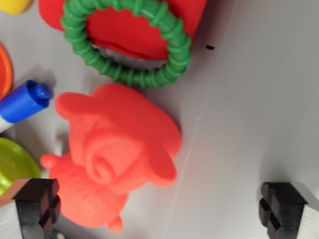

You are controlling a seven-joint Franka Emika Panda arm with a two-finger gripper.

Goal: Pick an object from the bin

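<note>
An orange-red rubber toy with a swirled top lies on the grey bin floor in the middle-left of the wrist view. My gripper is open, with one black fingertip at the lower left overlapping the toy's edge in view and the other fingertip far off at the lower right. Nothing sits squarely between them; the toy lies mostly toward the left finger. A green ribbed ring rests on a red object at the top.
A blue marker cap pokes in from the left. A yellow-green dish and an orange rim sit at the left edge, a yellow piece at the top left. The bin wall seam runs diagonally.
</note>
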